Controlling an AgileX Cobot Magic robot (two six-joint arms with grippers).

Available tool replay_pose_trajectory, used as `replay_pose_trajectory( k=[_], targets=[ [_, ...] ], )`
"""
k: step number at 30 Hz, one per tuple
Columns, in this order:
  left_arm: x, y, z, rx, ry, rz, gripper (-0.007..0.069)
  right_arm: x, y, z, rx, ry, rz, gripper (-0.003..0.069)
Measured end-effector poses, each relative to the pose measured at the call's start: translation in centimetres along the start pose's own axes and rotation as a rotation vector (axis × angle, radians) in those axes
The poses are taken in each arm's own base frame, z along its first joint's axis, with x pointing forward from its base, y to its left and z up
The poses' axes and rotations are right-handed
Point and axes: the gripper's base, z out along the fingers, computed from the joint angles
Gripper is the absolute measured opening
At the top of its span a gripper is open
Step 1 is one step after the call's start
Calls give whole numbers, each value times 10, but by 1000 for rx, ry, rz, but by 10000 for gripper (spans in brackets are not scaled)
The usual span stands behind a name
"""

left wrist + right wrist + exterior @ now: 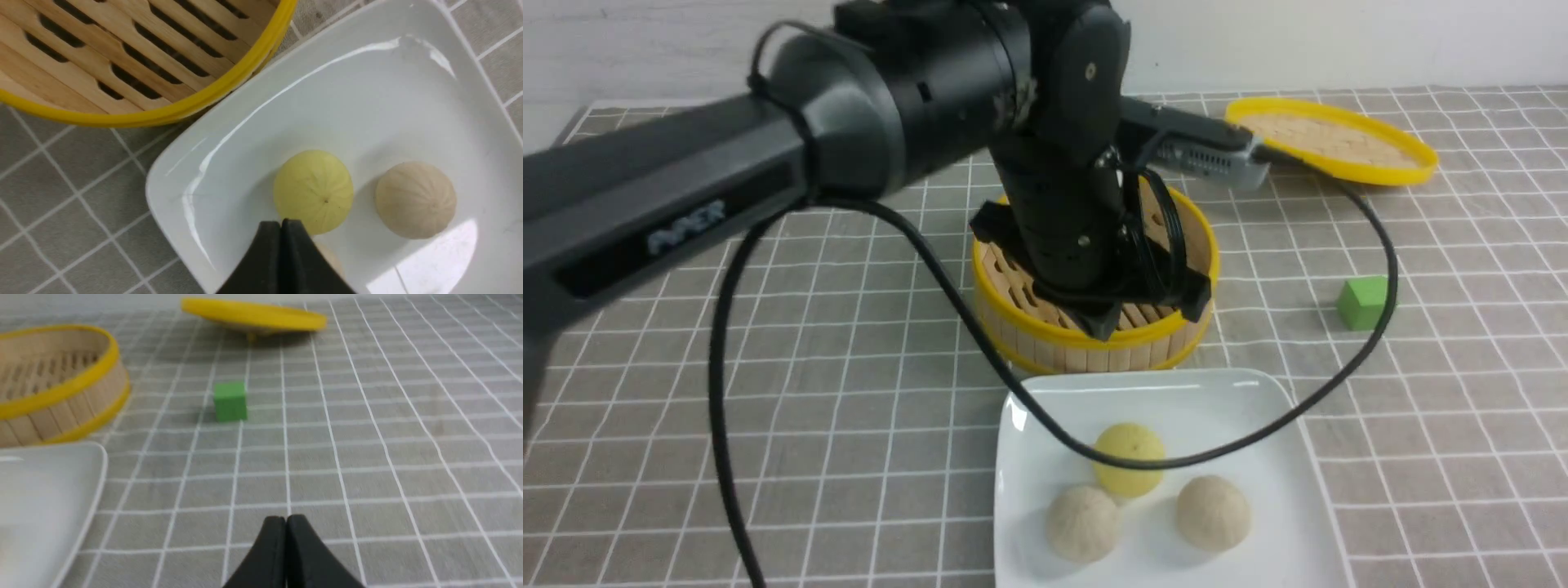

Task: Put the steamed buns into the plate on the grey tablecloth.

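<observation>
**On the plate, near edge: three steamed buns, both hands pressed together, nothing held**

At the near edge of the worktop, the grey tablecloth point(768, 408) carries the white square plate point(1258, 408). All three steamed buns point(1129, 460) sit inside it. There are two beige buns in front, one left point(1082, 523) and one right point(1213, 512), apart from each other. The yellow bun point(314, 190) is just behind and between them, closer to the left one. A black cable point(1339, 376) loops over the plate and crosses the yellow bun in the front view.

In the left wrist view, the left hand point(281, 228) is over the plate with its fingertips pressed together, gripping nothing. Its tip overlaps the yellow bun's edge and hides most of one beige bun. Cannot tell whether it touches either.

In the right wrist view, the right hand point(286, 522) is over bare cloth to the right of the plate. Its fingers are also pressed together and empty. It is out of the front view.

Just behind the plate is the round yellow-rimmed bamboo steamer point(1094, 343), with its slatted floor showing. The left arm point(686, 196) reaches in from the left, and its wrist hangs over the steamer.

Right of the steamer and well apart from it, a green cube point(1364, 302) sits on the cloth.

Farthest back on the right is the yellow-rimmed woven lid point(1331, 139).
</observation>
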Motion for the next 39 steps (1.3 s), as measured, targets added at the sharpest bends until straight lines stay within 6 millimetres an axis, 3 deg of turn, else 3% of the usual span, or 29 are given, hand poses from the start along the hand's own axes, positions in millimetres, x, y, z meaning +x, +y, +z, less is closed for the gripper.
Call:
replay_pose_trajectory(
  k=[1, 2, 4, 6, 11, 13, 16, 17, 18, 20, 22, 23, 26, 33, 39],
  targets=[
    [1, 1, -19, -6, -35, 4, 2, 6, -1, 2, 10, 18, 2, 20],
    [1, 2, -22, -7, -44, 5, 2, 8, -1, 3, 12, 25, 2, 21],
    [8, 7, -65, -31, -120, 15, 2, 11, -2, 4, 15, 27, 2, 23],
    [16, 12, -93, -69, -160, 24, 2, 11, -2, 4, 15, 27, 1, 25],
    [49, 28, -172, -161, -326, 20, 2, 11, -2, 4, 15, 27, 1, 26],
    [62, 31, -186, -168, -357, 11, 2, 11, -2, 4, 15, 27, 1, 26],
    [107, 39, -208, -159, -398, -53, 2, 11, -2, 4, 15, 27, 1, 26],
    [132, 43, -210, -153, -398, -92, 2, 11, -2, 4, 15, 27, 1, 26],
    [140, 44, -209, -152, -396, -98, 2, 11, -2, 4, 15, 27, 1, 26],
    [186, 50, -195, -121, -436, -164, 2, 11, -2, 4, 15, 27, 1, 26],
    [202, 51, -187, -100, -478, -184, 2, 11, -2, 4, 15, 27, 1, 26],
    [222, 52, -174, -50, -564, -220, 2, 11, -2, 4, 15, 27, 1, 26],
    [248, 52, -154, 61, -753, -266, 3, 11, -2, 4, 15, 27, 1, 26],
    [286, 54, -138, 163, -968, -276, 11, 11, -2, 4, 15, 27, 0, 30],
    [290, 56, -137, 139, -954, -274, 15, 11, -2, 4, 15, 27, 0, 32]
  ],
)
